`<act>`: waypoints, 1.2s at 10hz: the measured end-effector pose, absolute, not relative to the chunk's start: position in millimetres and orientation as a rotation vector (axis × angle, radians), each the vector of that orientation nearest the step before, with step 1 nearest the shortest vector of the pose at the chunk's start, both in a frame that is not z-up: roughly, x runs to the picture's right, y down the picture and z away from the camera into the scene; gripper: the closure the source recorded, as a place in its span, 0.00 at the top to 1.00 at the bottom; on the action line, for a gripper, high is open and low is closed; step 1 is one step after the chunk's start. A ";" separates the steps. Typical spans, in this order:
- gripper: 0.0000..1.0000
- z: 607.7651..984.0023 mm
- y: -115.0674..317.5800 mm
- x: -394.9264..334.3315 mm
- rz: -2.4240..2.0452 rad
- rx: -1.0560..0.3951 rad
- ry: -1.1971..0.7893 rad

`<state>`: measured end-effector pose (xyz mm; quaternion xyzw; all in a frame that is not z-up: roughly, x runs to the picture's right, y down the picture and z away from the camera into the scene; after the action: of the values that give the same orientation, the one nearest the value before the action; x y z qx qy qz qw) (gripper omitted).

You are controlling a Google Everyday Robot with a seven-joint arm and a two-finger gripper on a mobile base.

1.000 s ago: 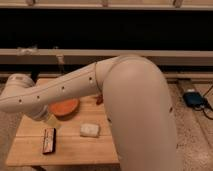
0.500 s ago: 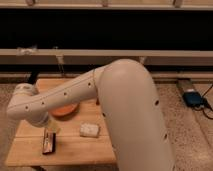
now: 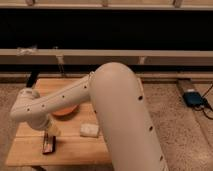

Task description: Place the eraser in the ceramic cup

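The jaws hang wide open, gripping nothing, just above the eraser [image 3: 48,145] on the table [image 3: 75,150].

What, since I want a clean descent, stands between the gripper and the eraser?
Nothing visible does. The gripper hangs right above the eraser near the table's front left edge; the pale block and orange bowl lie off to the side.

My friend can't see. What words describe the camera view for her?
A big white robot arm holds its open gripper right over the eraser on a wooden table. An orange bowl and a pale block sit nearby; the ceramic cup is not in sight.
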<state>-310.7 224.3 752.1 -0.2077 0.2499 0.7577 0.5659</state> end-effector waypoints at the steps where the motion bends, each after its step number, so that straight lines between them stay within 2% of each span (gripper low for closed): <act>1: 0.80 754.7 228.4 -312.4 1.771 -0.491 0.591; 12: 0.80 786.5 258.4 -321.9 1.709 -0.516 0.603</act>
<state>-321.9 258.4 786.5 -0.2217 0.2587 0.7336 0.5880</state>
